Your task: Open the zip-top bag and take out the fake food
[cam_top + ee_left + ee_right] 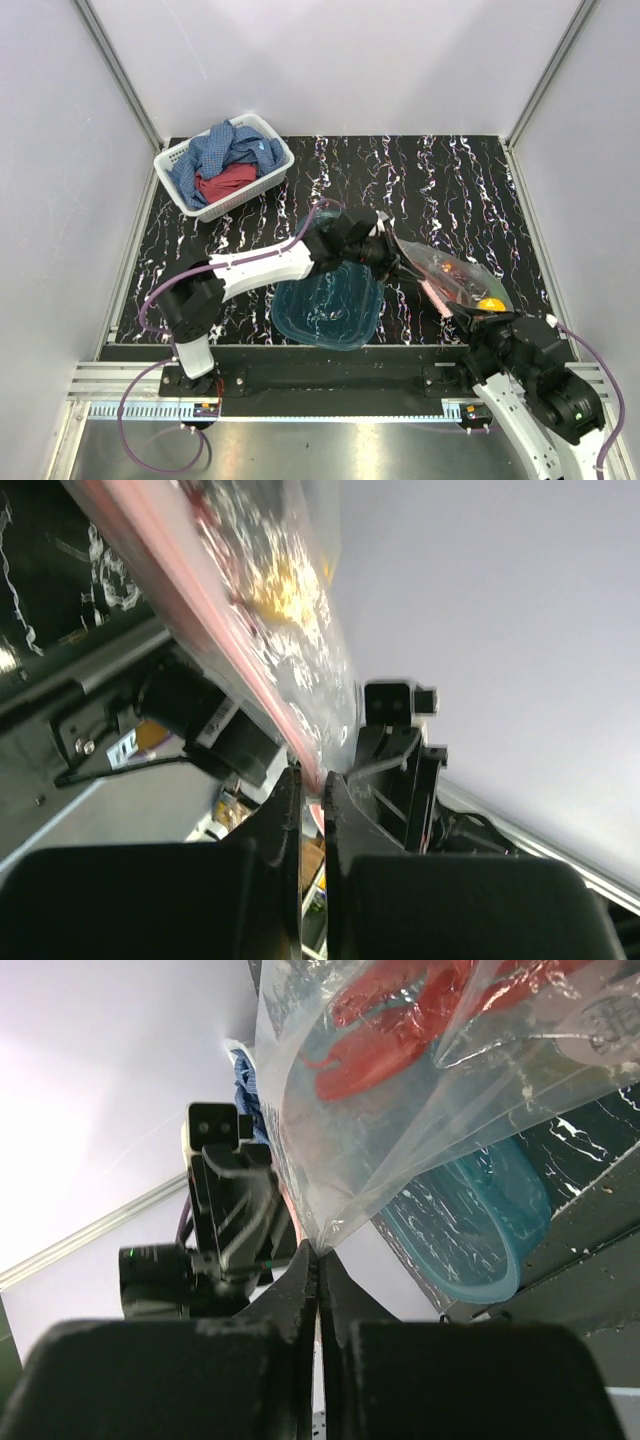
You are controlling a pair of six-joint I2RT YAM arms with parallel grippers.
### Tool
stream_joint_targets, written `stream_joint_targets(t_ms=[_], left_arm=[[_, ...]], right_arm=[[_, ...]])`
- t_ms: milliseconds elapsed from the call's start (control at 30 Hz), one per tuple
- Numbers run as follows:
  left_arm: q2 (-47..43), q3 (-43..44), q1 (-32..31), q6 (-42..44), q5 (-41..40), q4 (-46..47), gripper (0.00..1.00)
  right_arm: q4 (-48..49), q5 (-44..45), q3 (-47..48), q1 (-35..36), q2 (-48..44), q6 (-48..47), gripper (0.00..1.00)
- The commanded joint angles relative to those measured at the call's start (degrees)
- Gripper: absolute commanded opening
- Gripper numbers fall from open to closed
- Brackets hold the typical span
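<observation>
Holding the bag (448, 272) up off the table (470, 180), stretched taut between both grippers over the right half, just right of the tub (330, 312). Carrying the food inside: showing a red lobster (400, 1015) pressed against the clear film in the right wrist view, and a yellow fruit (490, 303) lying low at the near-right end in the top view. Running the pink zip strip (215, 630) along the bag's near edge, down toward the left fingers. Giving no clear sight of the mouth, whether open or sealed. Pinching the far-left end with the left gripper (312, 780), fingers drawn in narrow on the plastic right at the strip. Pinching the near-right end with the right gripper (317, 1252), fingers pressed together on a fold of film. Reaching the left arm across above the teal tub, lying flat on the table below the wrist. Showing a white basket (245, 195) well apart at the far-left corner, heaped with a blue cloth (225, 145) over a red cloth (226, 183).
</observation>
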Motion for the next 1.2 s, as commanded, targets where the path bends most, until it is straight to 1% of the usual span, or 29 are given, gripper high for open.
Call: stream_joint_targets(t_ms=[0, 33, 100, 133, 167, 233, 267, 300, 433, 600, 667, 767, 867, 933, 1000, 1100, 1133, 1167], left_arm=[[3.52, 5.51, 6.17, 6.55, 0.32, -3.49, 0.00], [4.40, 8.48, 7.15, 9.70, 0.15, -5.43, 0.00], [7.48, 11.40, 10.04, 13.14, 0.41, -9.64, 0.00], [8.62, 13.41, 11.01, 16.38, 0.50, -11.14, 0.00], [10.89, 16.74, 11.89, 17.80, 0.76, -12.29, 0.00], [12.93, 20.27, 13.92, 21.22, 0.94, -15.19, 0.00], [14.51, 23.33, 14.44, 22.20, 0.76, -15.64, 0.00], [15.13, 24.58, 15.15, 23.25, 0.50, -16.69, 0.00], [16.89, 28.45, 16.03, 26.86, -0.38, -17.22, 0.00], [17.95, 33.11, 15.94, 30.55, -0.38, -17.31, 0.00], [17.86, 34.17, 16.21, 31.52, -1.61, -17.66, 0.00], [18.56, 37.07, 16.91, 31.79, -0.74, -18.19, 0.00], [18.83, 39.44, 17.00, 33.28, -1.96, -18.98, 0.00], [19.61, 41.20, 17.17, 33.90, -2.40, -19.77, 0.00], [20.14, 43.75, 17.26, 33.11, -1.18, -19.95, 0.00], [19.71, 44.37, 16.47, 31.88, -0.30, -20.04, 0.00], [18.31, 43.85, 16.21, 31.79, -0.47, -20.04, 0.00], [17.69, 43.49, 15.60, 31.79, -0.73, -20.04, 0.00]], right_arm=[[-4.50, 3.14, 5.61, 0.01, -0.66, 0.00, 0.00], [-5.37, 3.31, 6.05, 0.01, -0.75, -0.09, 0.00], [-6.17, 3.49, 6.58, 0.10, -0.75, -0.53, 0.00], [-6.17, 3.41, 6.67, 0.02, -0.75, -0.80, 0.00], [-6.26, 3.32, 6.75, 0.01, -0.75, -1.06, 0.00], [-6.43, 2.88, 6.75, 0.01, -0.75, -1.24, 0.00], [-6.35, 2.79, 6.58, 0.01, -0.66, -1.67, 0.00], [-6.78, 2.62, 6.67, -0.07, -0.66, -1.76, 0.00], [-7.84, 2.18, 7.11, 0.01, -0.75, -2.47, 0.00], [-8.54, -0.29, 6.66, 0.01, -0.75, -6.07, 0.00], [-10.03, 0.33, 7.89, 0.01, -0.75, -6.95, 0.00], [-11.61, 1.03, 8.77, 0.01, -0.75, -7.83, 0.00], [-13.46, 1.12, 8.86, 0.10, -0.75, -8.44, 0.00], [-13.47, 1.03, 8.95, 0.01, -0.66, -8.97, 0.00], [-12.76, 1.03, 8.95, 0.01, -0.66, -9.67, 0.00], [-10.57, -0.45, 7.73, 0.01, -0.49, -13.01, 0.00], [-10.04, -2.64, 6.24, -0.07, -0.31, -14.67, 0.04], [-8.12, -3.70, 5.71, 0.01, -0.05, -15.64, 0.12]])
